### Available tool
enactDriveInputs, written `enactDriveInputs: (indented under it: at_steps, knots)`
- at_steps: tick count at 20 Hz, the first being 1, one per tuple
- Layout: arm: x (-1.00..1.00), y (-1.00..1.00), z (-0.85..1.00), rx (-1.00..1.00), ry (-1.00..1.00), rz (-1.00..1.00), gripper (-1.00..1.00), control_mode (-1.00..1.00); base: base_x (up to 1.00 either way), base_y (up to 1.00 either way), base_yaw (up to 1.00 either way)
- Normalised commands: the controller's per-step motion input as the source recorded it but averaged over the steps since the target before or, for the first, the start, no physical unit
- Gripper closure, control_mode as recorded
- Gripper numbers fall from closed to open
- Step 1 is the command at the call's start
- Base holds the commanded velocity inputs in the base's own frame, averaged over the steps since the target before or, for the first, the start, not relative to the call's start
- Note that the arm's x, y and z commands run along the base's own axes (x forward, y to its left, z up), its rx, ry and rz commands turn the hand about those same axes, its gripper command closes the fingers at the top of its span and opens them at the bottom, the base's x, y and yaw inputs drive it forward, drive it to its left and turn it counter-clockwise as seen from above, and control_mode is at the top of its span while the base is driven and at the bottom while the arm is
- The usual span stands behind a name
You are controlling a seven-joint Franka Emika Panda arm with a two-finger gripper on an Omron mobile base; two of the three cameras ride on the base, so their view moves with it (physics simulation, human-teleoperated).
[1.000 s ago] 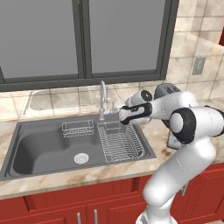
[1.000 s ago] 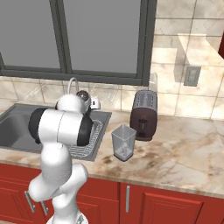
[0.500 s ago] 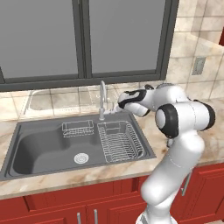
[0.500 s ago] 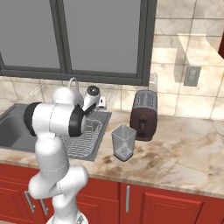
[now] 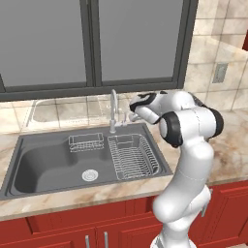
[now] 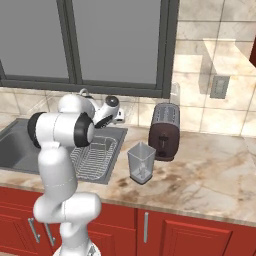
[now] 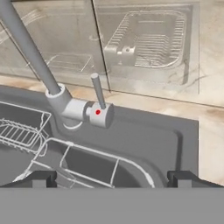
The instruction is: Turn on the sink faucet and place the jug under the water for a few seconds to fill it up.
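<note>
Gripper point(image 7: 112, 178) jaws wide apart, nothing between the fingers point(image 7: 39, 178); they sit at the bottom edge of the hand view, spread far wider than the lever.

Lever point(image 7: 98, 91): slim rod standing up from the faucet point(image 7: 65, 105) base, at 12 o'clock from the gripper midpoint, a little left of centre. Its long axis runs near vertical in the hand view, tilted slightly to 11. Near, but not touching. My read: close in straight ahead, then push the lever sideways; the offset to the left needs trimming first.

No water visible, so the tap looks off. Sink point(image 5: 43, 162) holds the wire rack point(image 5: 133, 155) just below the gripper.

Jug point(image 6: 141, 163) stands on the counter, upright, untouched, just beside the toaster point(image 6: 164, 131) at its 7 o'clock, and well apart from the gripper point(image 6: 116, 113), at about 4 o'clock from it in the right base view.

Versus half a second ago: the hand has risen a little in the left base view point(image 5: 137, 107); jug, toaster and rack have not moved.
</note>
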Motion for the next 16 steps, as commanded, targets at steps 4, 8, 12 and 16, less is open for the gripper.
enactDriveInputs:
  at_steps: [4,8,12,16]
  knots:
    - [0.04,0.01,-0.01,0.0,-0.02,0.03,-1.0,-1.0,0.0,0.0,0.0]
    - [0.01,0.1,0.0,0.0,0.0,0.06,-1.0,-1.0,0.0,0.0,0.0]
    - [0.16,0.23,0.0,0.0,0.0,0.06,-1.0,-1.0,0.0,0.0,0.0]
    - [0.18,0.1,0.0,0.0,0.0,0.07,-1.0,-1.0,0.0,0.0,0.0]
